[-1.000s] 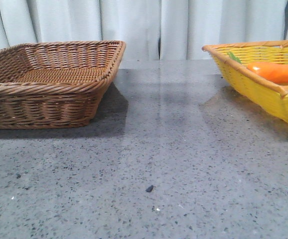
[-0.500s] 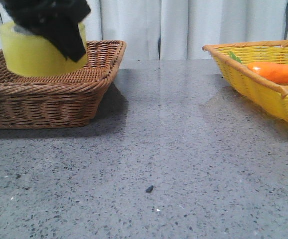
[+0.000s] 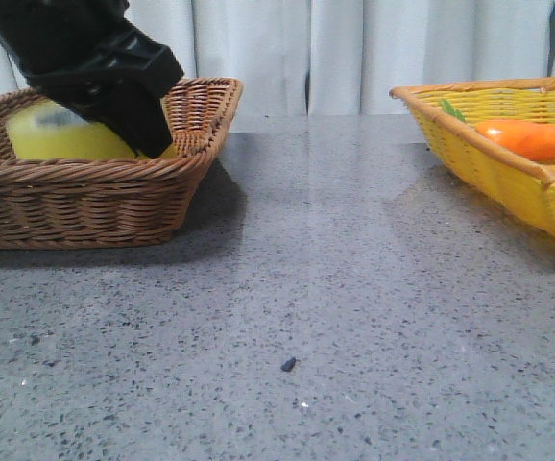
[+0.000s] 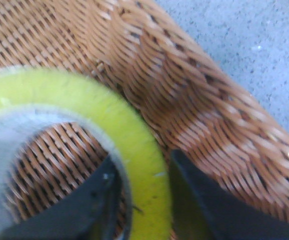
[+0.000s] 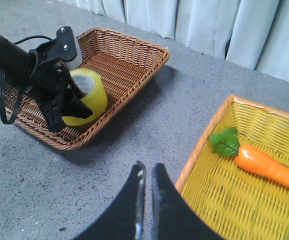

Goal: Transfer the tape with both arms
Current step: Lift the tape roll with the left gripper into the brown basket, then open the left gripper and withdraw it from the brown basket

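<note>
The yellow tape [image 3: 61,134] is low inside the brown wicker basket [image 3: 85,206] at the left, its lower part hidden behind the rim. My left gripper [image 3: 148,144] is shut on the tape's wall. In the left wrist view one finger [image 4: 94,200] is inside the white core and the other is outside the yellow ring [image 4: 134,130]. The right wrist view shows the tape [image 5: 92,97] held by the left gripper [image 5: 67,112] in the basket. My right gripper [image 5: 147,172] is shut and empty, above the table between the baskets. It is out of the front view.
A yellow basket [image 3: 508,182] stands at the right with an orange carrot [image 3: 532,139] in it; it also shows in the right wrist view [image 5: 204,145]. Grey speckled table [image 3: 335,317] lies between the baskets. A curtain hangs behind.
My left arm came into the front view from above with the tape and has lowered it into the brown basket. The yellow basket and carrot have not moved.
</note>
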`<state>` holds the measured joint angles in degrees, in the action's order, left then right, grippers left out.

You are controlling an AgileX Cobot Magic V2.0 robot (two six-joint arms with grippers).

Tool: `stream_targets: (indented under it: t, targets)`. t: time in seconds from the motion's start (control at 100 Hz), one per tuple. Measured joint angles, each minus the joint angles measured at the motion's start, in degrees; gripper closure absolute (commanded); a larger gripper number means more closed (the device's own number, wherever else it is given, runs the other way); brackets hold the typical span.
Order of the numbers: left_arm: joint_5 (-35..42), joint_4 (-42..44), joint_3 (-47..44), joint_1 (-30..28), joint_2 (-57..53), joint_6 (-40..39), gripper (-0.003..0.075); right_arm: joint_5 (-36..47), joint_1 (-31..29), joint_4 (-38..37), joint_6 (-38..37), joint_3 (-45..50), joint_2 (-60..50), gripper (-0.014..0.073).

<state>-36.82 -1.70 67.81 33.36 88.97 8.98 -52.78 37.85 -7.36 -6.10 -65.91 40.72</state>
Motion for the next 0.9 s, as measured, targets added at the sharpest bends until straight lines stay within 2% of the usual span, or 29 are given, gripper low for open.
stream_targets:
  t: [0.22, 0.29, 0.57, 0.9]
  targets:
    - [0.2, -0.1, 0.0, 0.0, -1.2, 0.0, 0.0421, 0.8, 0.0, -0.8, 0.0, 1.7, -1.2, 0.0668]
    - [0.1, -0.7, 0.0, 0.0, -3.1, 0.0, 0.0452, 2.6, 0.0, -1.7, 0.0, 4.3, -2.9, 0.0668]
    - [4.1, -2.7, -4.0, 0.0, -18.0, 0.0, 0.0743, 13.8, 0.0, -4.4, -0.1, 20.3, -16.1, 0.0668]
    - [16.3, -3.5, -21.4, 0.0, -41.1, 0.0, 0.0741, 23.1, 0.0, -9.7, -0.1, 34.9, -32.1, 0.0668]
